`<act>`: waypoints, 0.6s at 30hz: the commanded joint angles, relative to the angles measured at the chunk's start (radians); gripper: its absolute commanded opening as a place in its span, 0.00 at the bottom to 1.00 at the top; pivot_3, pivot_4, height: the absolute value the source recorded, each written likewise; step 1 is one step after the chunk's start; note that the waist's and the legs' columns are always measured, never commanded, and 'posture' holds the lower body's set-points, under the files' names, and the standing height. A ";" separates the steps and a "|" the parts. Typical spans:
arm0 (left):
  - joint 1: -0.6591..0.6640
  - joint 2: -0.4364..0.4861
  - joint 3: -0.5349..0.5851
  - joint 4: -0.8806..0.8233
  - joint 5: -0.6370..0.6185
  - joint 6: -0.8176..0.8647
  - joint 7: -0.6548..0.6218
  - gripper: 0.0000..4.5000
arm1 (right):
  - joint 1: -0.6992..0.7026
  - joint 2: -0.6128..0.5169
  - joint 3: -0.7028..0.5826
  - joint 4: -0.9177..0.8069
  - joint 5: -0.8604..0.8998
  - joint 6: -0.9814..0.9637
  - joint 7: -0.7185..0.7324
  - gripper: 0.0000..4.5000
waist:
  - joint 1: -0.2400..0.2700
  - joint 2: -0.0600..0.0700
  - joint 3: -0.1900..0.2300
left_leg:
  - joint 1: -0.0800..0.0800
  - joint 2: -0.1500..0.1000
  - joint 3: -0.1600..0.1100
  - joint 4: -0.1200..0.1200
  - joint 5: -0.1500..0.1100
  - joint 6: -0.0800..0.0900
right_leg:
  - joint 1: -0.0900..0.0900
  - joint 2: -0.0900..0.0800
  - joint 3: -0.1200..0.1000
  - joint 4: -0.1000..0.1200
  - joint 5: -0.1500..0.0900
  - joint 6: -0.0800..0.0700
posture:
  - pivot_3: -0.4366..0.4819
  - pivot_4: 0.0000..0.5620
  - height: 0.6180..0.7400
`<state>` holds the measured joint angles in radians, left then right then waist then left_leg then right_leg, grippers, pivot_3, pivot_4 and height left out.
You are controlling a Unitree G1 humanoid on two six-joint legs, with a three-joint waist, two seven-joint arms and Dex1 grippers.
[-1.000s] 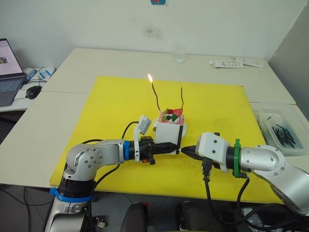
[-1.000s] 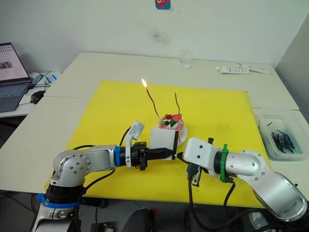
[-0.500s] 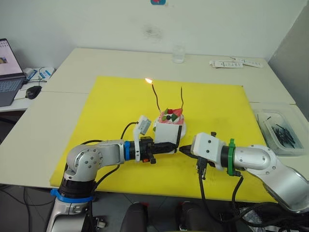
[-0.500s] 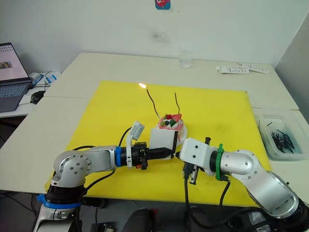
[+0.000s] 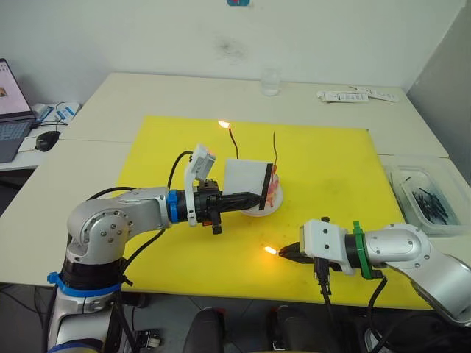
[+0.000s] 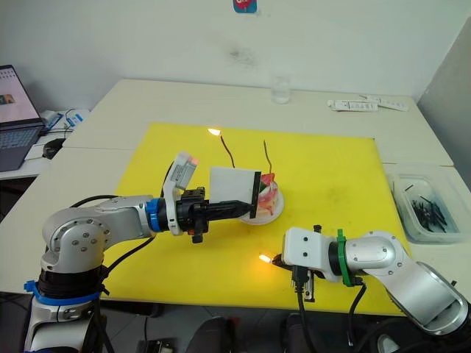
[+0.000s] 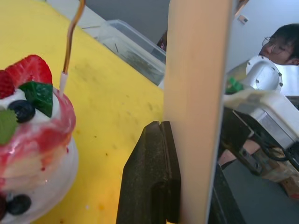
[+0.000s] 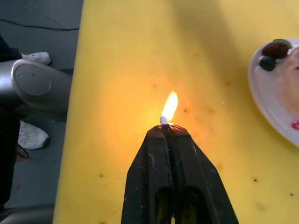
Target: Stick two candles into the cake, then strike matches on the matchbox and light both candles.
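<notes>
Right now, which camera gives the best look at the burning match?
The right wrist view: the match sits pinched in the right tool, its flame plain against the yellow mat. Both eye views show just a small glow at that tool's tip, in front of the cake.

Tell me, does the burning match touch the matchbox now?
Apart. In the left eye view the lit match sits in the right gripper, with yellow mat between it and the matchbox.
</notes>
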<state>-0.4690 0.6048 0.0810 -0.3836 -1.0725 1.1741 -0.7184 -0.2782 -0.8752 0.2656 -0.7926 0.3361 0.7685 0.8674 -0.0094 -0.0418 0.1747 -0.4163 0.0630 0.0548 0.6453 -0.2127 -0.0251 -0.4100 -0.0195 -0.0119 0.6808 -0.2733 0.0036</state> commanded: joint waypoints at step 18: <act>0.176 0.027 -0.058 0.081 0.060 -0.038 -0.080 0.00 | -0.378 0.037 -0.150 0.125 -0.003 0.048 -0.117 0.00 | 0.007 0.000 0.001 | -0.002 0.000 0.001 0.000 0.000 0.000 | -0.001 -0.001 0.000 -0.001 -0.001 -0.001 | 0.48 0.27 0.72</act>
<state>-0.2830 0.6373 0.0286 -0.2978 -1.0145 1.1496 -0.7795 -0.6297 -0.8400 0.1211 -0.6626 0.3544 0.8401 0.7644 -0.0020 -0.0413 0.1753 -0.4182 0.0627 0.0559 0.6448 -0.2128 -0.0249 -0.4113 -0.0208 -0.0117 0.6801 -0.2738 0.0024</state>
